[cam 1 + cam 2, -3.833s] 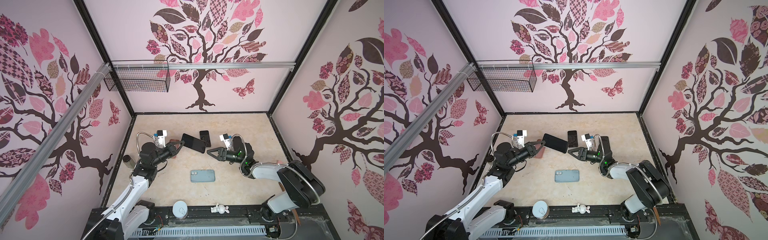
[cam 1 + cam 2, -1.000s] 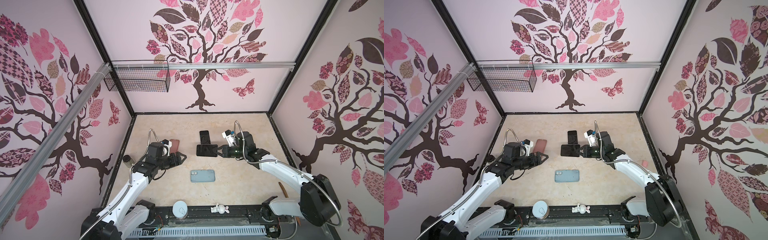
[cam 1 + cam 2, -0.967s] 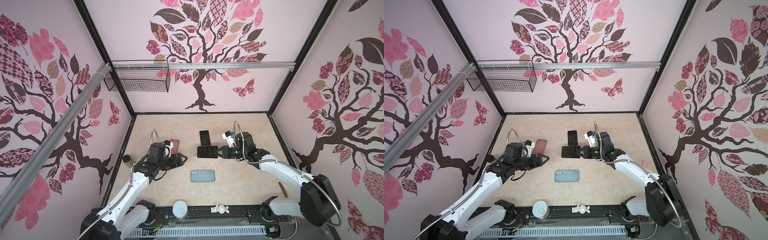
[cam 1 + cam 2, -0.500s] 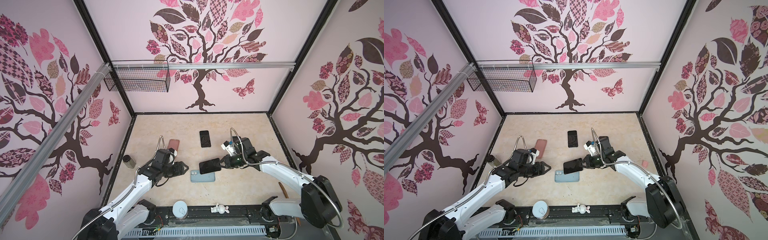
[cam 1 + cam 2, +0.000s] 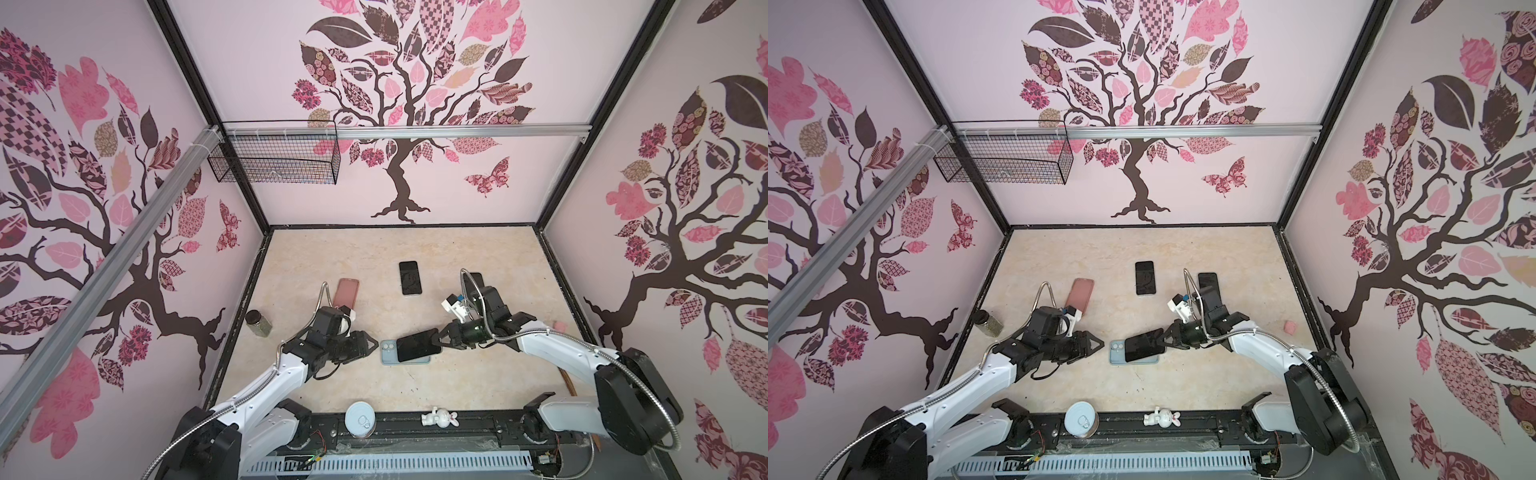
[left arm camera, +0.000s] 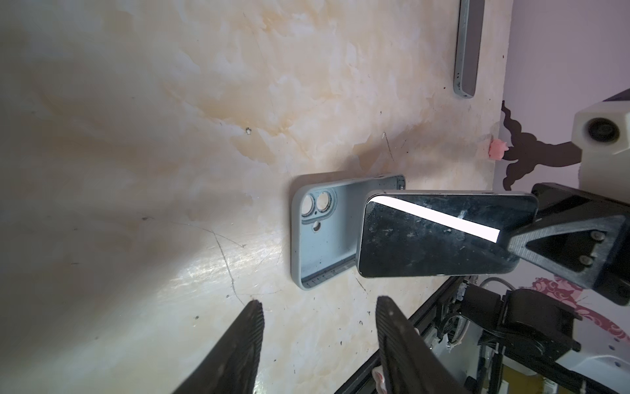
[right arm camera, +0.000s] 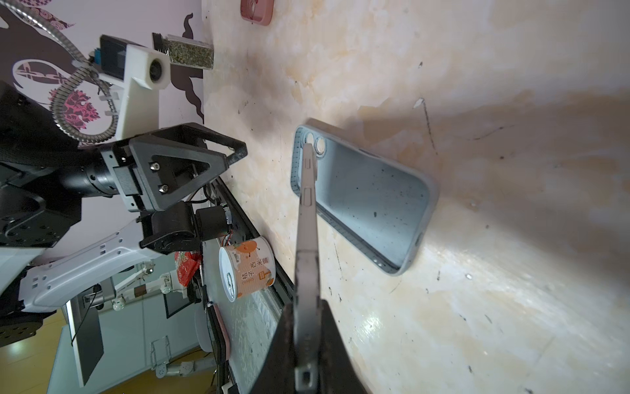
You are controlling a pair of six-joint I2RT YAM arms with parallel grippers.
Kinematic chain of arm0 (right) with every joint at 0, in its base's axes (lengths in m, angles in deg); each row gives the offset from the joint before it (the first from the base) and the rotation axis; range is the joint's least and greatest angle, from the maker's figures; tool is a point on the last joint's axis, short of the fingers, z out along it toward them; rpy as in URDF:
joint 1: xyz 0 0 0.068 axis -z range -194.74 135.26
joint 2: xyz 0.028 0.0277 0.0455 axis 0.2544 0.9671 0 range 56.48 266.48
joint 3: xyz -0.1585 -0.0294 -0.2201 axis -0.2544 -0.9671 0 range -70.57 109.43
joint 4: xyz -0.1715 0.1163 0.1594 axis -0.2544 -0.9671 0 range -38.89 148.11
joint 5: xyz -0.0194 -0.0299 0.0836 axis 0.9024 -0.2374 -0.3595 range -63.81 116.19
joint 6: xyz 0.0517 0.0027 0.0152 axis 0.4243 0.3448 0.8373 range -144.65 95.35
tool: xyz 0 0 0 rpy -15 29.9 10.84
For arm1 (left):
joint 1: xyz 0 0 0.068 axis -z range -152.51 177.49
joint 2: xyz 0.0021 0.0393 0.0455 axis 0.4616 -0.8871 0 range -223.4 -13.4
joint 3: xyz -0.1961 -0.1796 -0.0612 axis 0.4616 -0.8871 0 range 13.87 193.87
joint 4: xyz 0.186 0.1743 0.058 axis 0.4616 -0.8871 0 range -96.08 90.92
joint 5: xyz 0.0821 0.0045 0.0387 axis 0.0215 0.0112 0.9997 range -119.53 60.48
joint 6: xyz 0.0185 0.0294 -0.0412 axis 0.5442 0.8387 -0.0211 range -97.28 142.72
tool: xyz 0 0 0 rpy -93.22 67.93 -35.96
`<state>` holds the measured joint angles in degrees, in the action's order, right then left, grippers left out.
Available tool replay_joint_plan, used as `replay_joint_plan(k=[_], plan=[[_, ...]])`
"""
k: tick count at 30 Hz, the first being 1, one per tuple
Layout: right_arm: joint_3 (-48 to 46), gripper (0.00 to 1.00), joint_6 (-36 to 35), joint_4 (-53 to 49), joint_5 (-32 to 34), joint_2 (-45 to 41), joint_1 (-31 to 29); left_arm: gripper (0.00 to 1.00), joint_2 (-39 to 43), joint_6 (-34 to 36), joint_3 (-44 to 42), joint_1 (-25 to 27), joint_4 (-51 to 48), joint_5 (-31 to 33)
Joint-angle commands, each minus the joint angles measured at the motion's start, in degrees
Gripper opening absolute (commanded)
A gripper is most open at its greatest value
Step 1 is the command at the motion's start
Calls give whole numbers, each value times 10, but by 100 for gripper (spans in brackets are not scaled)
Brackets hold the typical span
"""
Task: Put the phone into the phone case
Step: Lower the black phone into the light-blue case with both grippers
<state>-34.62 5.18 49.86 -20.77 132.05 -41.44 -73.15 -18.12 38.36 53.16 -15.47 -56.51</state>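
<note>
The right claw [image 5: 437, 338] has lowered its pinched phone [image 5: 417, 345] over the blue phone case [image 5: 388, 349], not yet seated; left claw [image 5: 374, 345] gapes empty.

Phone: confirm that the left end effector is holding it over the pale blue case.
Not right. The right end effector is holding the phone over the pale blue case, as a top view shows; the left end effector is open and holds nothing.

Phone case [image 5: 388, 353] pale grey-blue, dark specks inside; phone [image 5: 417, 345] glossy black, grey edge. Tabletop [image 5: 457, 266] cream with tan marbling. Walls [image 5: 266, 83] pale pink, printed with dark brown trees bearing pink patterned leaves; spare case [image 5: 347, 291] dusty pink.
</note>
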Motion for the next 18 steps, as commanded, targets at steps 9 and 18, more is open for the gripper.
replay_joint_plan(k=[9,18], plan=[[-4,4,40,89,-25,43,-23,51,-26,-16,-43,7,68,11],[-8,3,53,109,-25,61,-32,44,-77,-28,-58,14,137,-12]])
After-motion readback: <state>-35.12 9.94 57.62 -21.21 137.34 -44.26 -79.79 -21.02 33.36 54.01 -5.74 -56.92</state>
